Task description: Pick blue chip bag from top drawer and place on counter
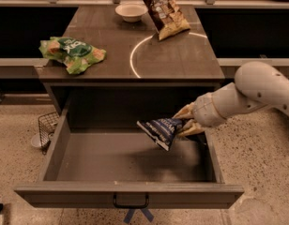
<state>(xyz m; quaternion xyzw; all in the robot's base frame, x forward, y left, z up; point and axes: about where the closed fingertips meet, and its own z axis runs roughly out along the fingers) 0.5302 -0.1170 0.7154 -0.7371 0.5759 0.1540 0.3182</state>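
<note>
The blue chip bag (160, 130), dark navy with white lettering, hangs in the air above the floor of the open top drawer (130, 195), near its right side. My gripper (184, 122) comes in from the right on a white arm and is shut on the bag's right end, its cream fingers (185, 112) pinching it. The bag is clear of the drawer floor and still below the counter (177, 55), whose top carries a white circle arc.
On the counter lie a green bag (72, 54) at the left, a white bowl (131, 11) at the back and a brown-and-cream bag (164, 9) beside it. A wire basket (47, 126) stands on the floor left of the drawer.
</note>
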